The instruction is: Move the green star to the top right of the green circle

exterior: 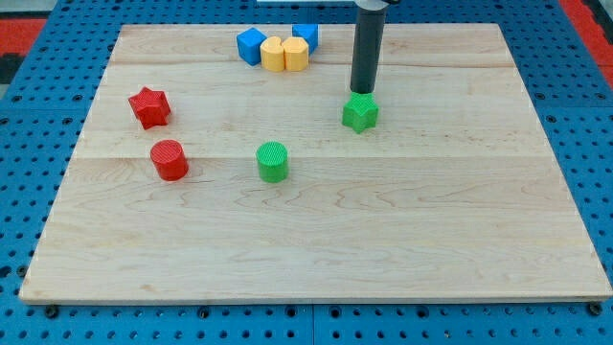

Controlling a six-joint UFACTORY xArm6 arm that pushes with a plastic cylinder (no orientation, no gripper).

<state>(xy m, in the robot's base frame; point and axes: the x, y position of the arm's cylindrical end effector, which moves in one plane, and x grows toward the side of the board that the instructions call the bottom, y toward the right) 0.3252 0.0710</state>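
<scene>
Tool tip point(362, 92) is sitting right behind the green star point(360, 112), nothing grasped, already up-right of the green circle point(273, 161); probably just needing a nudge.

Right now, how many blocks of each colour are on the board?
Red: 2, the red star and red circle
Green: 2, the green star by my tip and green circle
Blue: 2, and
Yellow: 2, and
Total: 8

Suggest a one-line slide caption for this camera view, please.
My tip sits just above the green star, up and right of the green circle.
</scene>
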